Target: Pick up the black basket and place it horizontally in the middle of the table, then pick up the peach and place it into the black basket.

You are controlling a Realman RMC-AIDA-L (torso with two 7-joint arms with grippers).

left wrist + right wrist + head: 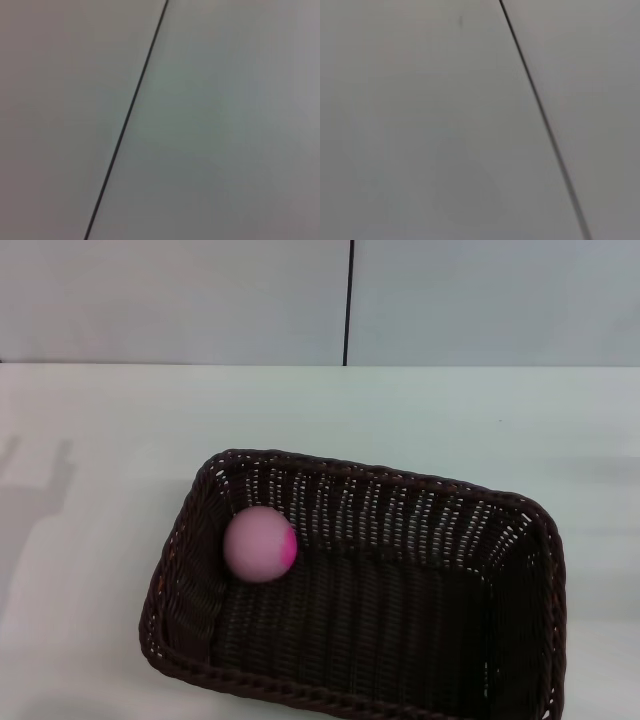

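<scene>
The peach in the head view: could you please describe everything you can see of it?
The peach is a small, smooth, round ball-like fruit, pale pink with a bright magenta patch on its right side. It looks whole and unmarked. It rests inside the black basket, on the woven floor at the basket's left end, against or very near the left and far walls. Nothing holds it; no end effector is in view.

White surface (110, 440) is carrying one item directly: the black basket (300, 692), sitting toward 5 o'clock of the head view, long axis running roughly 9-to-3 and skewed slightly. Its near rim is running out of view at 6 o'clock. A soft grey shadow is falling on the surface at 9 o'clock.
</scene>
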